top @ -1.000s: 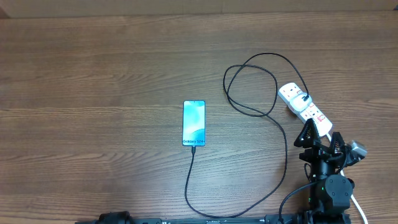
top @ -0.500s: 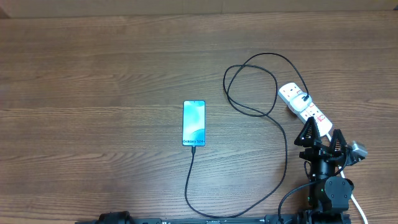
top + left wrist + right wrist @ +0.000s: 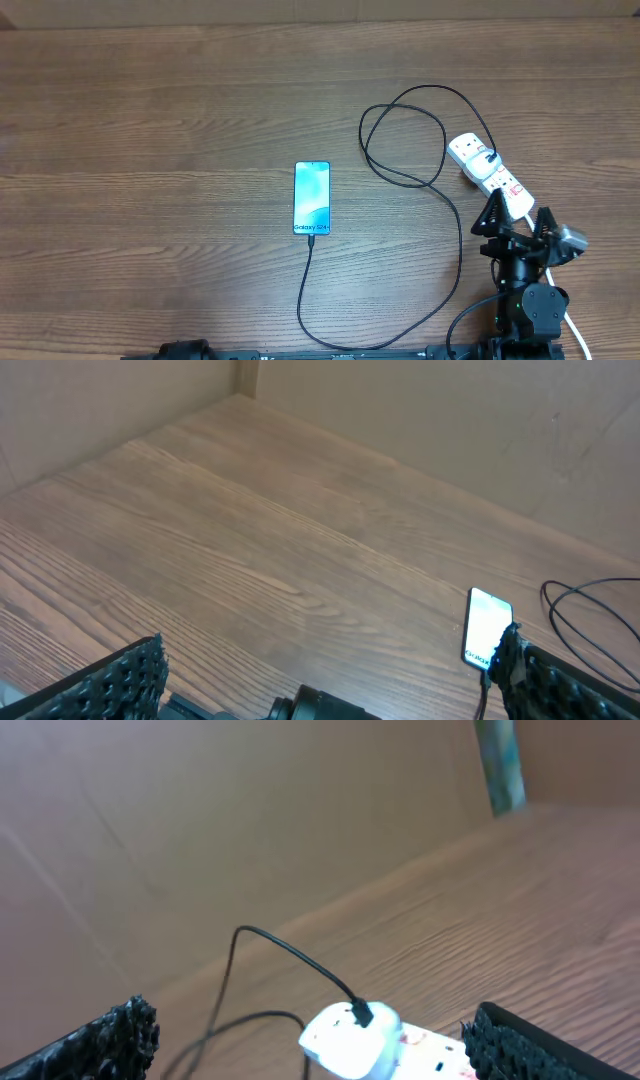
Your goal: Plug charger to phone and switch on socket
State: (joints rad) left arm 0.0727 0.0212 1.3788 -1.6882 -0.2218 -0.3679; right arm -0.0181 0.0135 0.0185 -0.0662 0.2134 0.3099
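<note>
Black charger from phone to socket

The right tool hides only the edge of the near end of the socket, its switches too small to read.

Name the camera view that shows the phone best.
Overhead: the phone lies whole and face up, with the charger at its near end. The left wrist view shows it small and far off. The right wrist view faces the socket instead.

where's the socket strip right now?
Overhead view, right side: the socket lies angled just ahead of the open right hand, with the charger loops on its left.
</note>
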